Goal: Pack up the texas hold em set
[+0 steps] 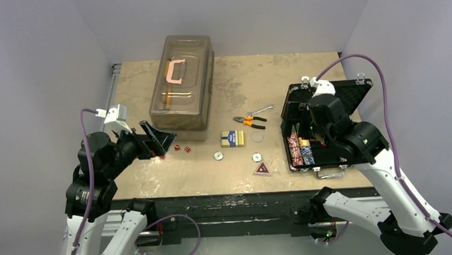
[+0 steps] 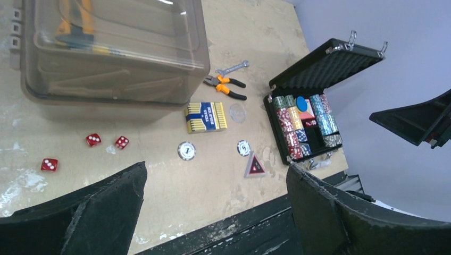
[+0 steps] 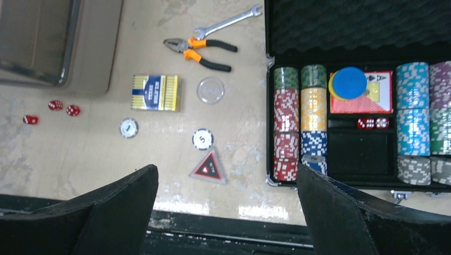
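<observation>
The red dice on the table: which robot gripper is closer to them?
Left. The left gripper hovers right beside the dice; the right gripper is far off, above the open case.

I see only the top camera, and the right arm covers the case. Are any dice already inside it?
Observer: Yes. Two red dice lie in a narrow slot in the middle of the case, below a red card pack.
Operator: Is free room left there?
Observer: The black compartment just under those dice looks empty.
Operator: And the right gripper?
Observer: The right gripper has its jaws open and holds nothing.
</observation>
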`<action>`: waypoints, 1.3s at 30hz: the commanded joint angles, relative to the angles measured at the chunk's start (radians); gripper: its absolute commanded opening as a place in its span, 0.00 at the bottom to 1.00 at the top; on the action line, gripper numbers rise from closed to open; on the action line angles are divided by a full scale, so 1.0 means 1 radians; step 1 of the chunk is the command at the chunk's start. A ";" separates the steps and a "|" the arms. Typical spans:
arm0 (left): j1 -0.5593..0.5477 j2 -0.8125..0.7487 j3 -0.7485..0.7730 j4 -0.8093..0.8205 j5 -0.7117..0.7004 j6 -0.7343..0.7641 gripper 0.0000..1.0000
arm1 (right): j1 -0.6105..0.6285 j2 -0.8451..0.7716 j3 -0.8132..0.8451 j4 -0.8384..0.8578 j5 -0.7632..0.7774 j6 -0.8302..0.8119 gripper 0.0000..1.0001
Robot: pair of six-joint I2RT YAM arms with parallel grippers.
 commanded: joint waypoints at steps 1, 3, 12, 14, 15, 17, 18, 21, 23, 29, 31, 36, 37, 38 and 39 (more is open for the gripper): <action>0.007 -0.031 -0.050 -0.013 0.061 -0.027 1.00 | -0.001 -0.056 -0.080 0.019 -0.076 0.055 0.99; 0.007 -0.038 -0.066 -0.040 0.062 -0.023 1.00 | -0.001 -0.051 -0.102 0.025 -0.098 0.041 0.99; 0.006 -0.129 -0.329 0.034 0.202 -0.153 0.99 | -0.001 0.018 -0.208 0.223 -0.316 0.071 0.99; 0.006 -0.159 -0.388 0.070 0.223 -0.201 0.98 | 0.001 0.026 -0.257 0.309 -0.394 0.076 0.99; 0.004 -0.173 -0.415 0.083 0.227 -0.216 0.98 | 0.005 0.033 -0.275 0.347 -0.422 0.079 0.99; 0.003 -0.190 -0.444 0.096 0.225 -0.225 0.98 | 0.027 0.064 -0.300 0.395 -0.424 0.096 0.99; 0.003 -0.192 -0.452 0.096 0.223 -0.223 0.98 | 0.041 0.077 -0.312 0.416 -0.414 0.106 0.99; 0.003 -0.168 -0.447 0.089 0.221 -0.200 0.98 | 0.109 0.109 -0.356 0.480 -0.351 0.122 0.99; 0.003 -0.149 -0.433 0.081 0.213 -0.179 0.98 | 0.159 0.129 -0.391 0.551 -0.322 0.129 0.99; 0.003 -0.119 -0.379 0.046 0.164 -0.113 0.98 | 0.260 0.279 -0.381 0.631 -0.227 0.150 0.99; 0.003 -0.118 -0.366 0.037 0.155 -0.099 0.98 | 0.268 0.332 -0.368 0.653 -0.213 0.145 0.99; 0.003 -0.120 -0.343 0.033 0.143 -0.085 0.98 | 0.270 0.486 -0.314 0.653 -0.082 0.185 0.99; 0.003 -0.116 -0.332 0.033 0.144 -0.084 0.98 | 0.269 0.520 -0.303 0.662 -0.067 0.186 0.99; 0.003 -0.114 -0.319 0.033 0.145 -0.083 0.98 | 0.269 0.544 -0.287 0.674 -0.059 0.173 0.99; 0.003 -0.111 -0.307 0.032 0.146 -0.080 0.99 | 0.269 0.569 -0.264 0.674 -0.047 0.162 0.99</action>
